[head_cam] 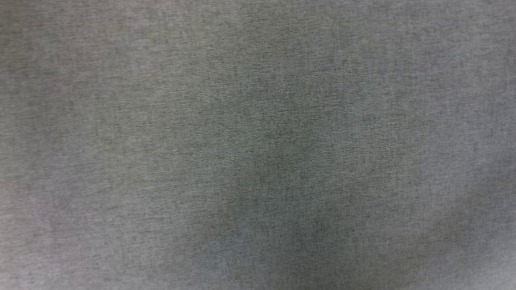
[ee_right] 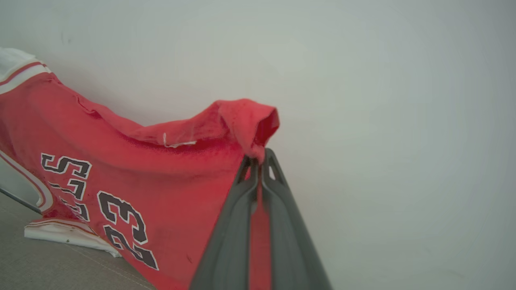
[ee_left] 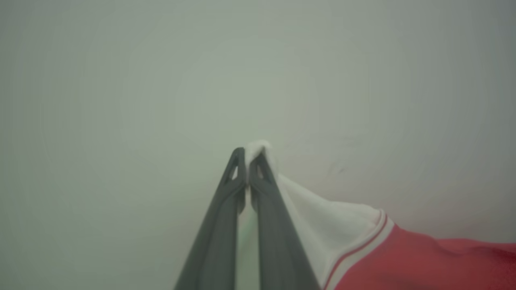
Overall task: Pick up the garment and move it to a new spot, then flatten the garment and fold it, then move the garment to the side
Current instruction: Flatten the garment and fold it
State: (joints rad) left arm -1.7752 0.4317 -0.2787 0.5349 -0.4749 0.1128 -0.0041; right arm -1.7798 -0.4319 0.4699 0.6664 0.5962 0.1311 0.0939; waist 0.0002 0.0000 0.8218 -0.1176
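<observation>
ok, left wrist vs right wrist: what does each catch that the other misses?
Left wrist: the left pincer shut on a white sleeve corner of the garment. Right wrist: the right pincer shut on a red fold, black lettering, the grey surface where its lower end rests. Both: the garment's red body, striped trim, pale blank backdrop.

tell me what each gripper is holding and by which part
Both hold the garment: the left gripper pinches the white sleeve at its edge, the right gripper a bunched red edge.
</observation>
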